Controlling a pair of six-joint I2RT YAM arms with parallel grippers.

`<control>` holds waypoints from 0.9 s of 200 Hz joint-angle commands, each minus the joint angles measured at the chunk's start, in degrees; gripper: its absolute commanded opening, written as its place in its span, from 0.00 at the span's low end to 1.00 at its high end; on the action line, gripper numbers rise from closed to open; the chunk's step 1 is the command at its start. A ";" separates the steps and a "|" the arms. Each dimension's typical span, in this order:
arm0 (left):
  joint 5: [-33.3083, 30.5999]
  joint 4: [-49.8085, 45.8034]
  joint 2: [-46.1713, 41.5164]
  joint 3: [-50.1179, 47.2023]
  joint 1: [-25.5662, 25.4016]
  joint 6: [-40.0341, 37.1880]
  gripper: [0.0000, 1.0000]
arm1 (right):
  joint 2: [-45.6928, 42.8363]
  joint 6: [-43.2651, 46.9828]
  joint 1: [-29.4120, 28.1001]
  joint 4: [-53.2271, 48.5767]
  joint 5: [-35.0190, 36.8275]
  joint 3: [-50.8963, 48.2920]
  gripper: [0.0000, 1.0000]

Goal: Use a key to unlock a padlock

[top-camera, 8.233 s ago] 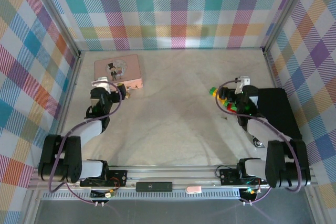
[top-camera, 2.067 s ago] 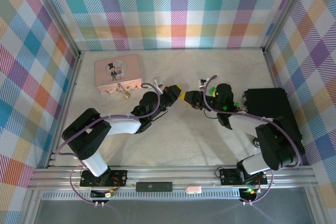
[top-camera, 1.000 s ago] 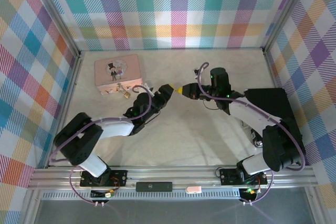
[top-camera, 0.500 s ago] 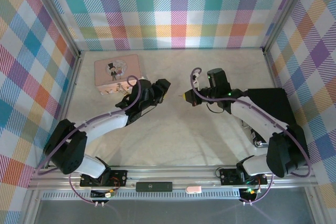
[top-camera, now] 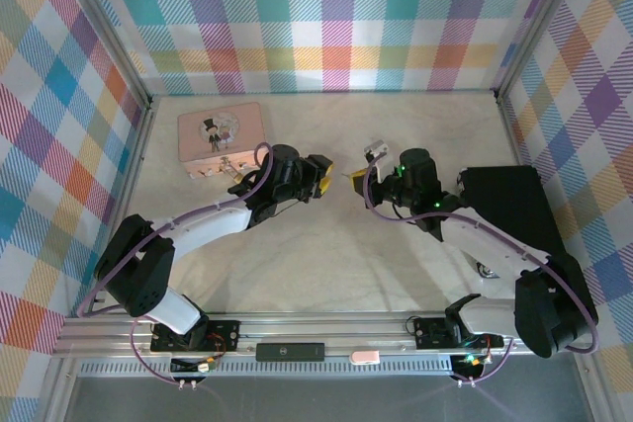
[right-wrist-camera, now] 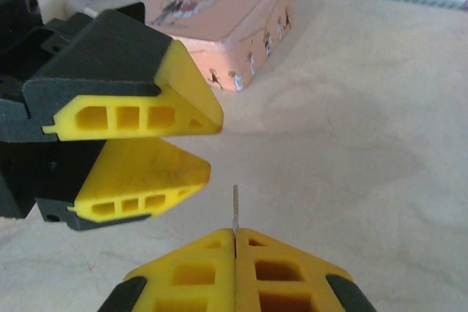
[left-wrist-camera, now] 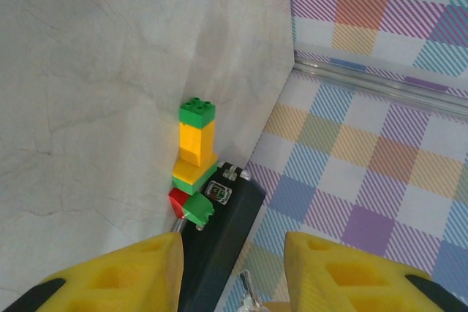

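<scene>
Since half a second ago the left tool (top-camera: 322,174) has swung rightward, away from the pink box (top-camera: 222,133). We now see its yellow tips close to those of the right tool (top-camera: 357,181), the two facing each other over the middle of the worktop (top-camera: 326,264) without touching. Plaid walls (top-camera: 336,17) close in three sides and a black box (top-camera: 514,207) lies by the right wall. From the left wrist we see a stack of toy bricks (left-wrist-camera: 196,153) just beside that box's end. The padlock (top-camera: 235,173) sits at the near edge of the pink box, small and close to the left arm. Nothing stands between the two tools. The left arm stretches low and diagonally from its base; its tool is narrow, fingers a little apart with nothing between them. The right arm bends in from the right side with its tool pointing left, fingers pressed together on the key (right-wrist-camera: 235,208), whose thin blade sticks out toward the left tool.
</scene>
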State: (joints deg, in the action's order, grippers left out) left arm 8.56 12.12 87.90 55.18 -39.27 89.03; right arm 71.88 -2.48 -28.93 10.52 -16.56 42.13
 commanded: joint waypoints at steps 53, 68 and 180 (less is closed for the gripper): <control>2.89 4.86 4.78 2.77 -1.16 8.86 0.40 | 1.32 1.60 -1.56 6.51 -4.26 0.14 0.00; 2.22 5.84 4.83 2.23 -1.33 9.56 0.37 | 1.90 1.51 -1.79 6.20 -4.61 0.32 0.00; -0.22 4.14 3.82 1.01 -1.22 9.86 0.36 | -0.84 2.19 -2.45 3.43 2.03 -1.98 0.00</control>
State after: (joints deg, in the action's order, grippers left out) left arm 7.68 15.38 92.62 55.77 -39.64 96.88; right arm 73.84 -1.15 -30.81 14.06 -17.87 41.69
